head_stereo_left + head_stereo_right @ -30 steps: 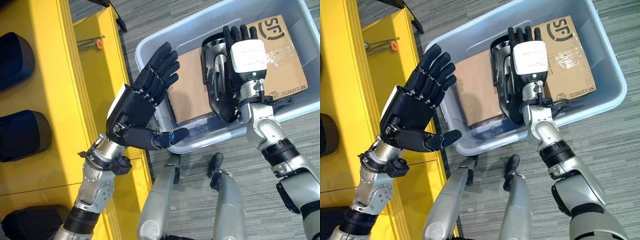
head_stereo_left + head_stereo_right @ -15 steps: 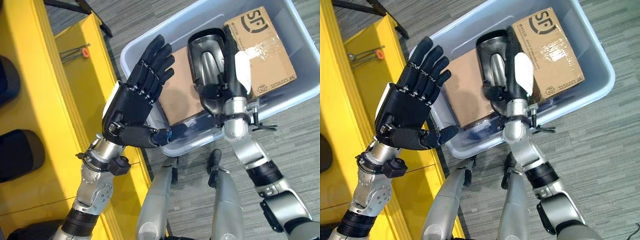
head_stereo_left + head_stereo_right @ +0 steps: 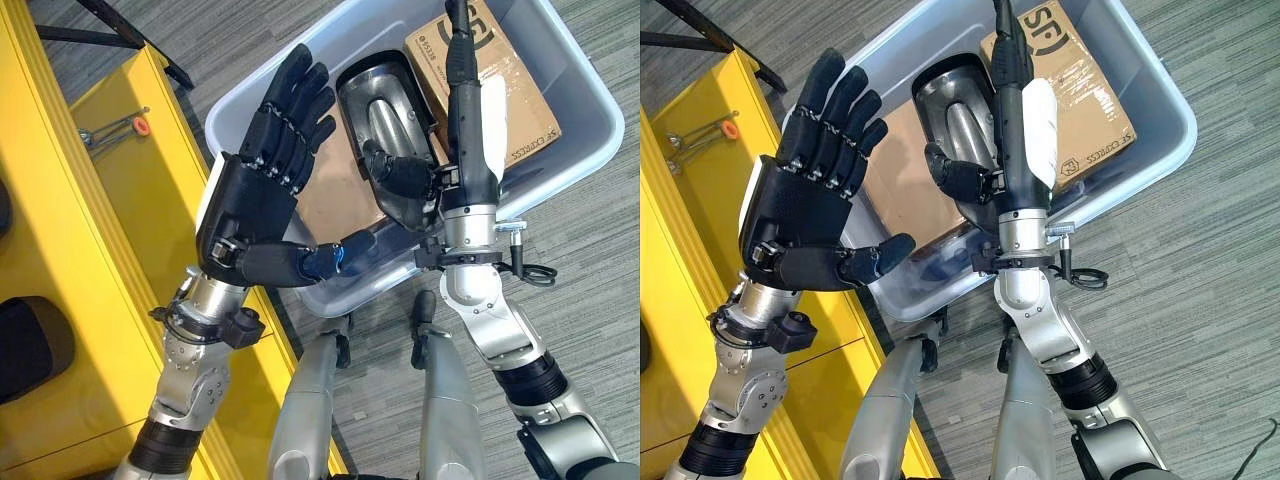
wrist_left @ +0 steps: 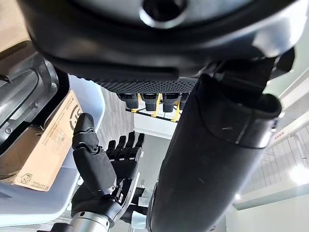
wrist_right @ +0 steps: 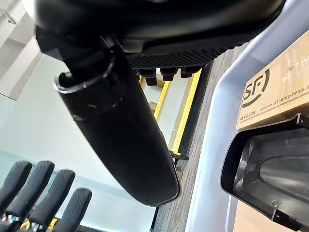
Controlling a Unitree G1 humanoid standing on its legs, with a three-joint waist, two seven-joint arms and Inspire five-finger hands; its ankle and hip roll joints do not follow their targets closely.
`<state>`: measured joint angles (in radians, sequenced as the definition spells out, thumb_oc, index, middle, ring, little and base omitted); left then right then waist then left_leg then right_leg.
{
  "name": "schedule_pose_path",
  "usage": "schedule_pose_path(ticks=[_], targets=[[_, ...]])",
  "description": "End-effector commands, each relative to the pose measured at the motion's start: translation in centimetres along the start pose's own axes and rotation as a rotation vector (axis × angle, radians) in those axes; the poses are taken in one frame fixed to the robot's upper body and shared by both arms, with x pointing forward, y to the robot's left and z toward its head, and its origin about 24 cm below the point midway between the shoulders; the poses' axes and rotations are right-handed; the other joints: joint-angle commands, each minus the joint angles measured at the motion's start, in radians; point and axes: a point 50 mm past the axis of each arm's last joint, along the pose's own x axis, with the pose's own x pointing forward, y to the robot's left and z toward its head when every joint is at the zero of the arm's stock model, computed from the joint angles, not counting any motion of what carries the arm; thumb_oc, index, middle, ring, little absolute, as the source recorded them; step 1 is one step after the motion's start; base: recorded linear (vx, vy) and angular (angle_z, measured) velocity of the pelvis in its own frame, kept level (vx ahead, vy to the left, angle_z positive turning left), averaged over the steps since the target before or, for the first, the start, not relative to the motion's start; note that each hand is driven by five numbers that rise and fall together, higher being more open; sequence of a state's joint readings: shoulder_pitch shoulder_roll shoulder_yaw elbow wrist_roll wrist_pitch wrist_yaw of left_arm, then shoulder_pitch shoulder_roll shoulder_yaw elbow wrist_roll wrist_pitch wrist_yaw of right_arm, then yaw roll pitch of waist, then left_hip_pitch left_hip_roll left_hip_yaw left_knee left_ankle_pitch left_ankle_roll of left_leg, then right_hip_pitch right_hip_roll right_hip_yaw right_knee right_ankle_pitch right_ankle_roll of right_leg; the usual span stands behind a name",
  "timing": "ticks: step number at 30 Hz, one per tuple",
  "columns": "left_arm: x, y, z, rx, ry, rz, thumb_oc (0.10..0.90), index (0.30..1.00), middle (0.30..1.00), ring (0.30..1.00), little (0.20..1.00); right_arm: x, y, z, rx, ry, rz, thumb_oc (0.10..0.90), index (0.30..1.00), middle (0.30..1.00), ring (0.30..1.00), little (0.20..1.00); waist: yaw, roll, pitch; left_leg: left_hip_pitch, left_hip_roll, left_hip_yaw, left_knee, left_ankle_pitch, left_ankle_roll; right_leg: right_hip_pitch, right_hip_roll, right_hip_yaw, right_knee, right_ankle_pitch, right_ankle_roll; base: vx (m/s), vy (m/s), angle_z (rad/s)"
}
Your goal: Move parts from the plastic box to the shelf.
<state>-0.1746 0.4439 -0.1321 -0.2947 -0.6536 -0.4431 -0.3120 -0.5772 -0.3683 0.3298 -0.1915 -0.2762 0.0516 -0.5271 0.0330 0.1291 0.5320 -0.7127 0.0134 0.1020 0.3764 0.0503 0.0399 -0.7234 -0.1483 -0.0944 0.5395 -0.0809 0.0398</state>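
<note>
The dark moulded plastic part [image 3: 385, 120] with a shiny metallic hollow stands tilted inside the grey plastic box [image 3: 585, 95], against a brown cardboard carton [image 3: 520, 75]. The right hand [image 3: 465, 130] is rising edge-on above it, fingers straight, thumb in the air above the part. The left hand [image 3: 262, 195] is raised, fingers spread, holding nothing, beside the yellow shelf [image 3: 60, 230].

The only print sits on the cardboard box [image 3: 1092, 92] lying in the grey plastic box [image 3: 1160, 150]. Its top carries 1 large black round logo [image 3: 1040, 22] with big letters near one corner, and short lines of small black print [image 5: 277, 105] along an edge, too fine to make out reliably.
</note>
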Motion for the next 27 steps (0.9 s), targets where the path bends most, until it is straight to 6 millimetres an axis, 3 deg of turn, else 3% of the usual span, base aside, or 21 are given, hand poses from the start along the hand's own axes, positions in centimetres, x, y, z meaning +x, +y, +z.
schedule_pose_path(ticks=[1, 11, 13, 15, 17, 27], targets=[[1.5, -1.3, 5.2, 0.068, -0.321, -0.087, 0.9, 1.0, 1.0, 1.0, 1.0, 2.0, -2.2, 4.5, 0.087, -0.265, -0.153, 0.9, 1.0, 1.0, 1.0, 1.0, 0.021, 0.01, -0.012, 0.087, -0.069, 0.053, -0.068, -0.101, 0.008, 0.047, 0.078, -0.028, -0.011, -0.065, -0.013, 0.0, 0.0, 0.0], [2.5, -1.6, 4.6, 0.053, -0.315, -0.1, 0.9, 1.0, 1.0, 1.0, 1.0, 2.9, 1.1, 2.9, 0.004, -0.148, 0.05, 0.9, 1.0, 1.0, 1.0, 1.0, 0.035, 0.013, -0.012, 0.067, -0.073, 0.052, -0.046, -0.105, 0.017, 0.029, 0.07, -0.036, 0.009, -0.068, -0.017, 0.0, 0.0, 0.0], [5.0, -2.0, 3.3, 0.071, -0.309, -0.089, 0.9, 1.0, 1.0, 1.0, 1.0, 3.8, 3.1, 3.1, -0.005, -0.152, 0.109, 0.9, 1.0, 1.0, 1.0, 1.0, 0.029, 0.003, -0.012, 0.045, -0.067, 0.058, -0.032, -0.101, 0.018, 0.005, 0.069, -0.039, 0.032, -0.07, -0.025, 0.0, 0.0, 0.0], [5.5, -2.2, 3.1, 0.075, -0.307, -0.083, 0.9, 1.0, 1.0, 1.0, 1.0, 4.0, 3.4, 3.1, -0.002, -0.151, 0.121, 0.9, 1.0, 1.0, 1.0, 1.0, 0.027, 0.001, -0.012, 0.04, -0.064, 0.061, -0.03, -0.099, 0.018, -0.001, 0.069, -0.04, 0.038, -0.07, -0.025, -0.01, 0.015, 0.03], [7.4, -3.1, 2.1, 0.095, -0.3, -0.053, 0.9, 1.0, 1.0, 1.0, 1.0, 4.3, 4.8, 3.7, 0.023, -0.157, 0.163, 0.9, 1.0, 1.0, 1.0, 1.0, 0.014, -0.007, -0.012, 0.032, -0.058, 0.066, -0.035, -0.089, 0.011, -0.011, 0.076, -0.034, 0.046, -0.067, -0.024, -0.01, 0.049, 0.01], [10.6, -5.1, 0.3, 0.158, -0.299, 0.02, 0.9, 1.0, 1.0, 1.0, 1.0, 4.6, 6.4, 4.1, 0.066, -0.134, 0.155, 0.9, 1.0, 1.0, 1.0, 1.0, -0.014, -0.024, -0.012, -0.009, -0.054, 0.078, -0.031, -0.079, 0.004, -0.05, 0.093, -0.017, 0.061, -0.065, -0.024, 0.0, 0.062, -0.01]])
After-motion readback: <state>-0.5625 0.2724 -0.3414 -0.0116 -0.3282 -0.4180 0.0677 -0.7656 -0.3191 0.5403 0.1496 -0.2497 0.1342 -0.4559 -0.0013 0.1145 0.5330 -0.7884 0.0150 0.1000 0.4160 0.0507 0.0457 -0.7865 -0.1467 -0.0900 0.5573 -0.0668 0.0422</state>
